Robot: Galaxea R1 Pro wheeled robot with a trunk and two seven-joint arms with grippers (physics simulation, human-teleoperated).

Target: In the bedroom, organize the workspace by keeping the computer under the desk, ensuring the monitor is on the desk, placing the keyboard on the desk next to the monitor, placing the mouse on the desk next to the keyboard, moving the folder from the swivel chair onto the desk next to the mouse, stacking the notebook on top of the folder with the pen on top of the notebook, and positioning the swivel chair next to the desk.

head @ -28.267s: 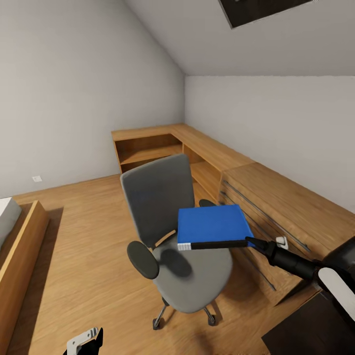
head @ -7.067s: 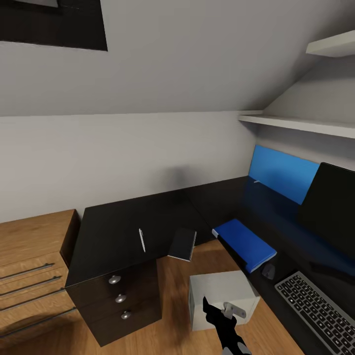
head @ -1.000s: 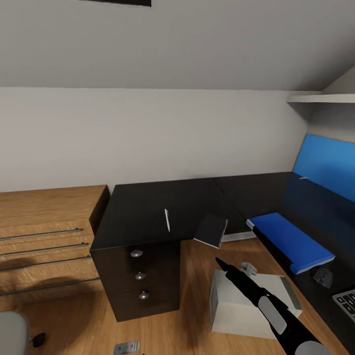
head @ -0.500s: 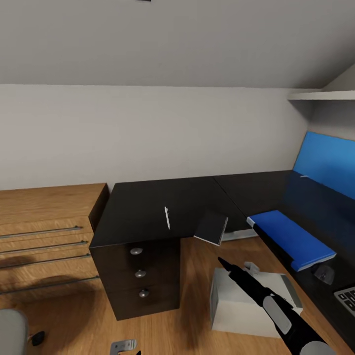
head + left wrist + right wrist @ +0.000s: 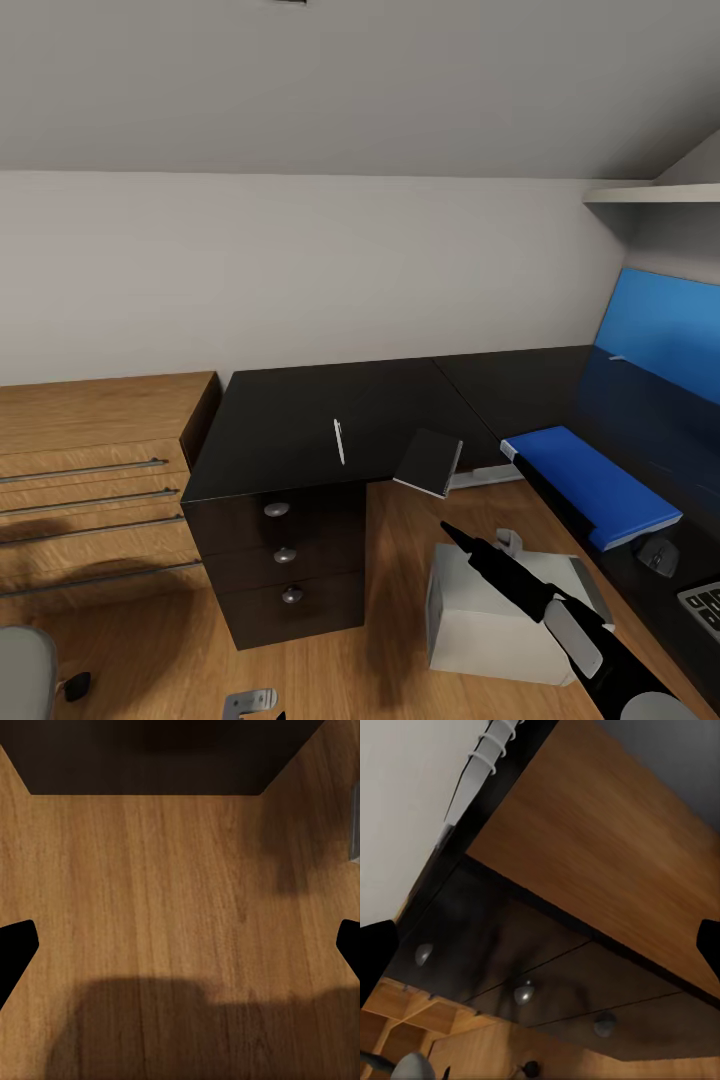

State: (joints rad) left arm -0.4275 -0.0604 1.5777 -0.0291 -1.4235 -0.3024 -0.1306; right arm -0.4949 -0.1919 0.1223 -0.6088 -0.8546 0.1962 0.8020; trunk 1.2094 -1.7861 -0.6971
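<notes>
Head view: black L-shaped desk [image 5: 290, 420] in the room corner, three drawers with silver knobs on its near end. A pen [image 5: 339, 441] lies on the desk top. The notebook [image 5: 429, 462] sits at the inner corner, overhanging the edge and tilted. The blue folder [image 5: 590, 485] lies flat on the desk's right-hand run; the mouse [image 5: 658, 555] is just beside the folder's near end, and a corner of the keyboard [image 5: 703, 604] shows near the mouse. The grey computer [image 5: 500, 615] stands on the wood floor [image 5: 150, 640] in the angle of the desk. A wooden drawer cabinet [image 5: 90, 480] adjoins the desk on the left. A bit of the grey chair [image 5: 20, 672] shows at the lower left corner.

Right gripper [image 5: 478, 547] hangs over the computer, short of the notebook; in the right wrist view its fingertips [image 5: 375, 952] sit at opposite frame edges, spread wide, nothing between them, looking up at the desk's underside and drawer knobs.

Left gripper [image 5: 252, 705] is low over the floor; in the left wrist view its fingers [image 5: 15, 949] are likewise spread wide and empty.
</notes>
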